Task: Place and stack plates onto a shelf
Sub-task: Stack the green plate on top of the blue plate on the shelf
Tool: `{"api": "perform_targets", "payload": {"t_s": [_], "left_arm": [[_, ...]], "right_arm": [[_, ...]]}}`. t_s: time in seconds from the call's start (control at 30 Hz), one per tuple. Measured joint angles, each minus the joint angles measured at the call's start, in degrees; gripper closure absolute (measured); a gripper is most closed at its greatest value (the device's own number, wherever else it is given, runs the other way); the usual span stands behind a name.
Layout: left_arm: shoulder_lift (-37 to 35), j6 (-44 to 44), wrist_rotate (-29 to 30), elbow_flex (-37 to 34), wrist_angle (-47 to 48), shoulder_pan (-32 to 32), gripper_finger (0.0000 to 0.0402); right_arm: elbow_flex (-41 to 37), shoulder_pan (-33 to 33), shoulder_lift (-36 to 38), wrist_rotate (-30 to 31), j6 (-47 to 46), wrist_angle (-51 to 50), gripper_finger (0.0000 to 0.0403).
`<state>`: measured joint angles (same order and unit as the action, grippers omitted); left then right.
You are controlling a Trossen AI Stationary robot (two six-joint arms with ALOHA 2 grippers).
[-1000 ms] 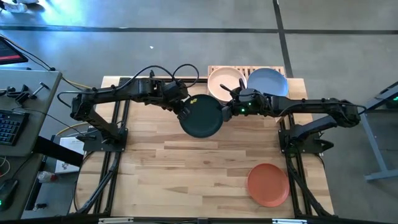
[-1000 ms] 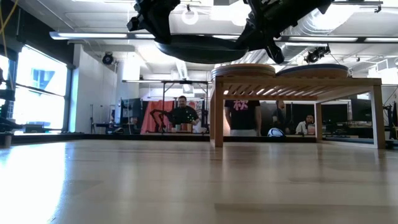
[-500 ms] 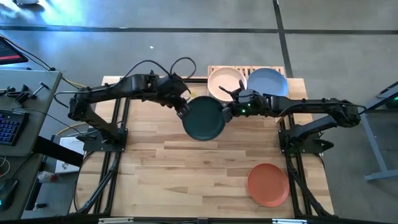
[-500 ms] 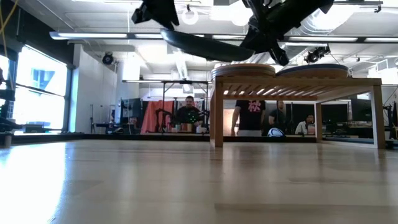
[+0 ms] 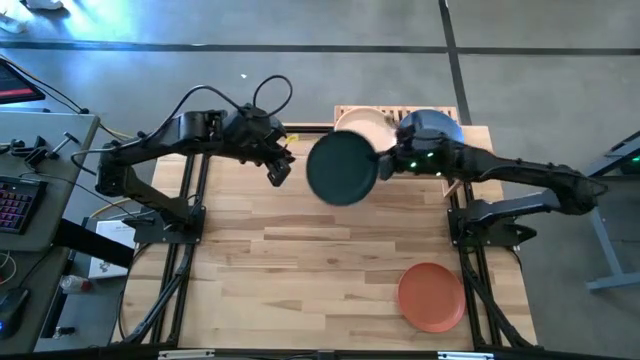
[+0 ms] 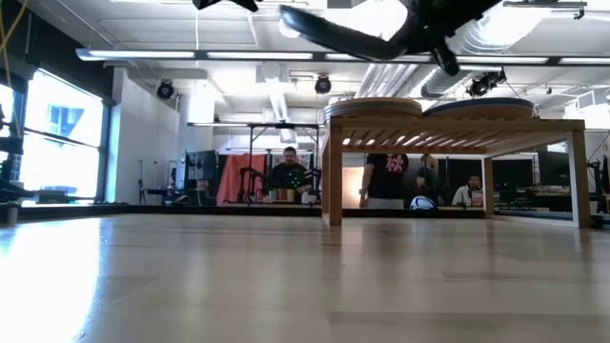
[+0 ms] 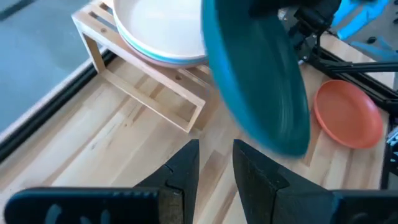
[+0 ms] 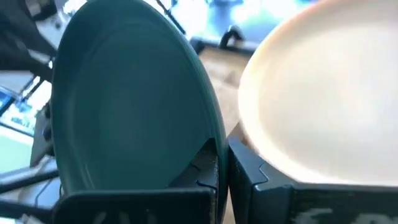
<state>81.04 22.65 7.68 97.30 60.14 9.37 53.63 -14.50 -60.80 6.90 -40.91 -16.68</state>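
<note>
Right hand (image 5: 385,166) clenched on dark green plate's (image 5: 342,168) rim, tilted in the air beside shelf (image 6: 456,126), left hand (image 5: 279,166) released, apart from it, terracotta plate (image 5: 431,296) on desk (image 5: 300,270)

Beyond the butcher-block table (image 5: 300,270), a grey side bench (image 5: 45,180) stands off its left edge, carrying a keyboard (image 5: 12,205). In the room behind, several people (image 6: 289,171) sit or stand near a long table (image 6: 253,129) and a bright window (image 6: 57,138).
</note>
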Motion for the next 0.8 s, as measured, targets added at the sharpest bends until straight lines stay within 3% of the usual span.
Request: {"api": "perform_targets", "payload": {"t_s": [0.37, 0.57, 0.8], "left_arm": [[0.23, -4.22, 0.57, -0.01, 0.17, 0.00, 0.0314], [0.21, -4.39, 0.57, -0.01, 0.17, 0.00, 0.0314], [0.21, -4.93, 0.58, -0.01, 1.50, 0.00, 0.0314]], "right_arm": [[1.23, -15.48, 14.98, 0.41, 8.63, -2.87, 0.0403], [14.90, -24.54, 15.01, 2.63, 19.43, -16.34, 0.0403], [31.55, -33.01, 9.02, 2.93, 21.90, -40.46, 0.0403]]}}
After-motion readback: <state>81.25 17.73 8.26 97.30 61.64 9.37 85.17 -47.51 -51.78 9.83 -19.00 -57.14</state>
